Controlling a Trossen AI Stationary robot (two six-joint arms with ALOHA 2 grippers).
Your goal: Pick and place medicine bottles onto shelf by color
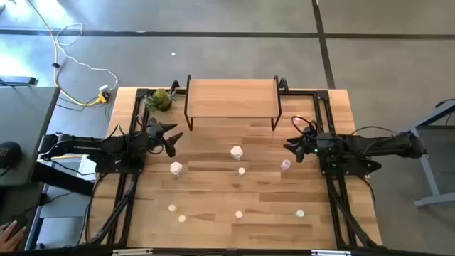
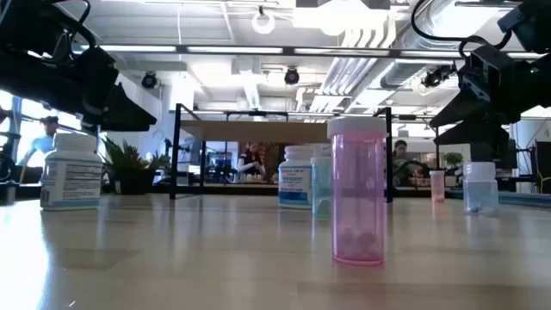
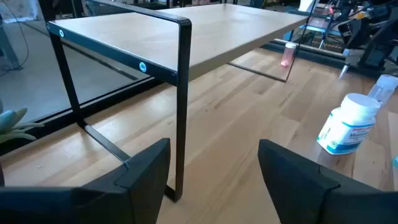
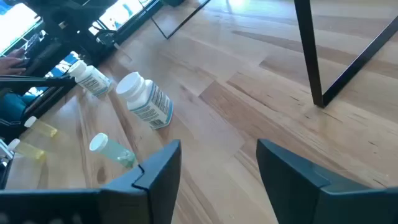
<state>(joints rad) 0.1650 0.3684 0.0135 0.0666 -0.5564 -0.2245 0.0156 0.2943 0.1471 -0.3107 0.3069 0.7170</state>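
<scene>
We see the low light-wood shelf on thin black legs (image 1: pixel 232 98) standing at the far edge of the slatted wooden bench (image 1: pixel 213 206), with nothing on top. The little round medicine bottles (image 1: pixel 236 152) stand scattered across the bench's middle and near edge. The left claw (image 1: pixel 171 139) hangs near the left edge, fingers wide apart, holding nothing. The right claw (image 1: pixel 291 148) hangs near the right edge, also wide apart and holding nothing.
</scene>
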